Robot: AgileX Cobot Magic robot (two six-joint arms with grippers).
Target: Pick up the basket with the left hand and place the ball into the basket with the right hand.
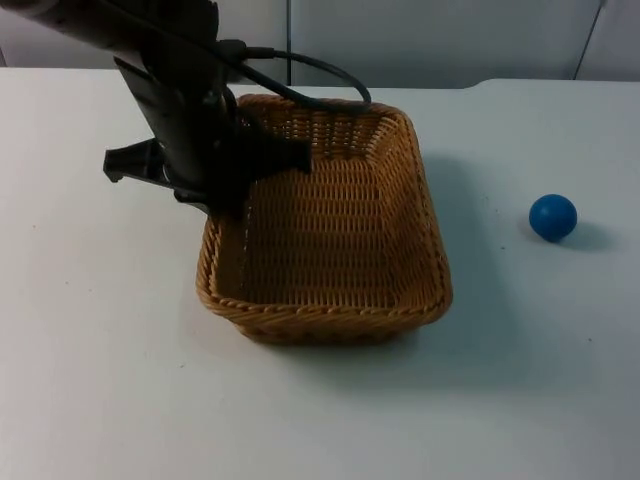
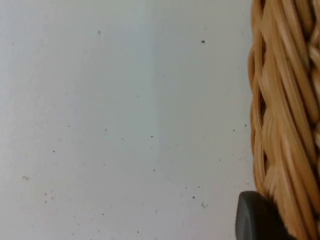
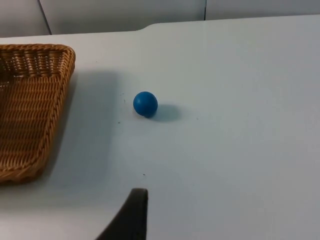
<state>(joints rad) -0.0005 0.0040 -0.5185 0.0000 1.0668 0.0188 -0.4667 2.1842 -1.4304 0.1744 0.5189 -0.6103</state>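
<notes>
Basket [image 1: 330,240] rim at left gripper [image 1: 222,195], blue ball [image 1: 552,217] apart

Looks like a lab or test bench: plain white table [image 1: 100,380], grey partition wall [image 1: 450,40] at 12 o'clock, nothing homey.

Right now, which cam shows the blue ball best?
Right wrist view: the blue ball sits whole on the bare table, apart from the wicker basket. Top view has it near the picture's right edge.
</notes>
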